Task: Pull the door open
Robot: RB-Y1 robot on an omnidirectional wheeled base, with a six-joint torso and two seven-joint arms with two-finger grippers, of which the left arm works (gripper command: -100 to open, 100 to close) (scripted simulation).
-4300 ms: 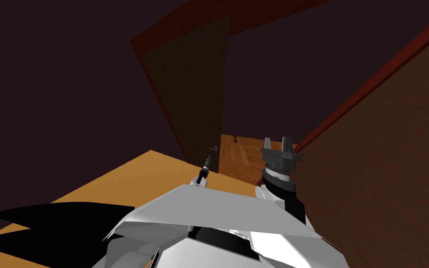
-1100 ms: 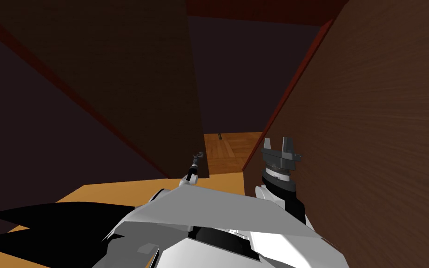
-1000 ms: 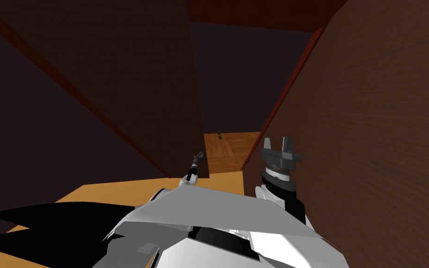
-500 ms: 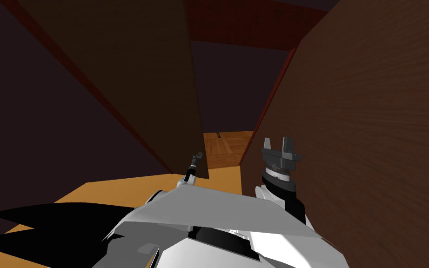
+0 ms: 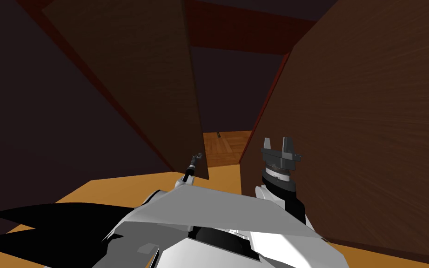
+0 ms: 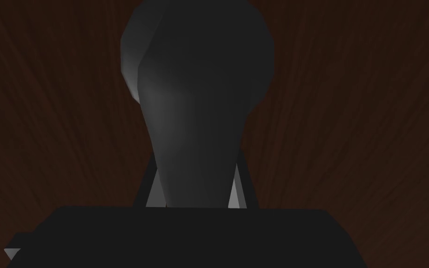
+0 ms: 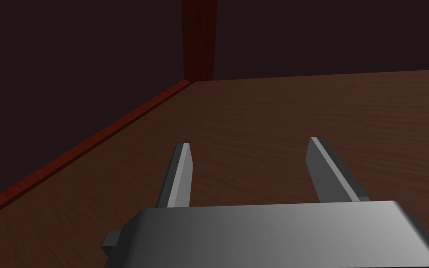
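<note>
Head view, door: the dark brown door [image 5: 139, 70] stands ajar, with its free edge near the middle of the view. Over the last few seconds the leaf has come to look far larger and nearer. The whole picture has shifted with it, so much of that is our own turning.
Head view, left gripper: our left gripper [image 5: 195, 161] sits at the lever handle [image 5: 199, 154] by the free edge, as before. It has shifted a little to our left.
Head view, opening: a strip of plank floor [image 5: 223, 146] shows between the door's edge and the brown wall [image 5: 372, 116] on our right.
Head view, right gripper: the right gripper [image 5: 278, 141] is raised beside that wall, unchanged.
Left wrist view, grip: the fingers [image 6: 155, 194] press both sides of the dark grey lever handle, with the door's face close behind.
Right wrist view, fingers: spread apart, holding nothing.
Meaning for the task: we judge the pull to be well under way. The grip has held, so following the door's arc further should widen the gap.
</note>
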